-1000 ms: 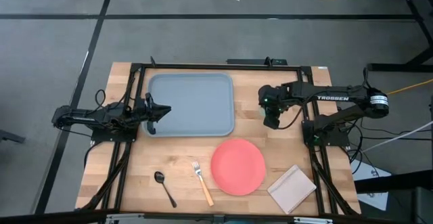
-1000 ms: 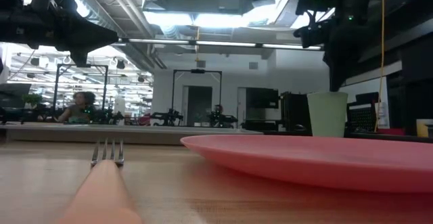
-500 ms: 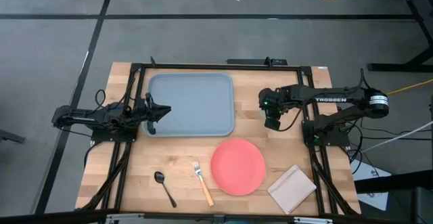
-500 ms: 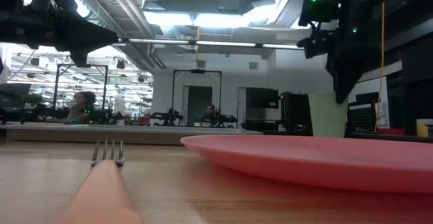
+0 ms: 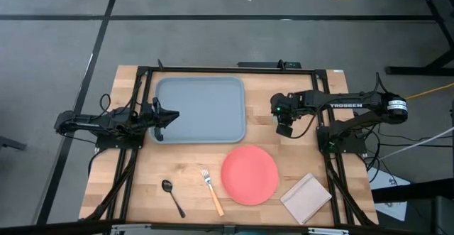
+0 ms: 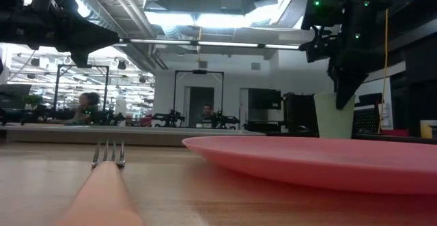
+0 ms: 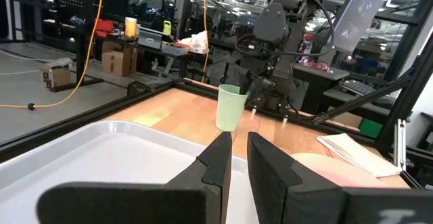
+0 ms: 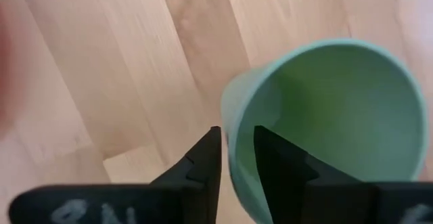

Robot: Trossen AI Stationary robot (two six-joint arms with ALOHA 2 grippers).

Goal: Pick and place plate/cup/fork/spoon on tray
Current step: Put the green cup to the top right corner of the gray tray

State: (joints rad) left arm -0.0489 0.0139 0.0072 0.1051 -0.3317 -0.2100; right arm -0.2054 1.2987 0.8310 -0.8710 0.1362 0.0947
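The pale green cup [image 6: 332, 117] stands upright on its base on the wood at the right, also in the left wrist view [image 7: 230, 107]. My right gripper [image 8: 237, 149] points down over it, narrowly open; one finger stands outside the cup's wall [image 8: 233, 116] and one inside. In the high view the gripper [image 5: 286, 126] hides the cup. My left gripper [image 5: 174, 116] waits slightly open and empty over the left edge of the grey-blue tray [image 5: 202, 86]. The coral plate [image 5: 250, 175], the orange-handled fork [image 5: 211, 189] and the dark spoon [image 5: 172, 196] lie flat near the front edge.
A tan napkin [image 5: 306, 197] lies at the front right, beside the plate. The black frame rails run along the table's left, right and far sides. Bare wood lies between the tray and the cup.
My right gripper has come down over the cup, so that its fingers now reach below the rim, and has tipped a little. The cup has shifted slightly.
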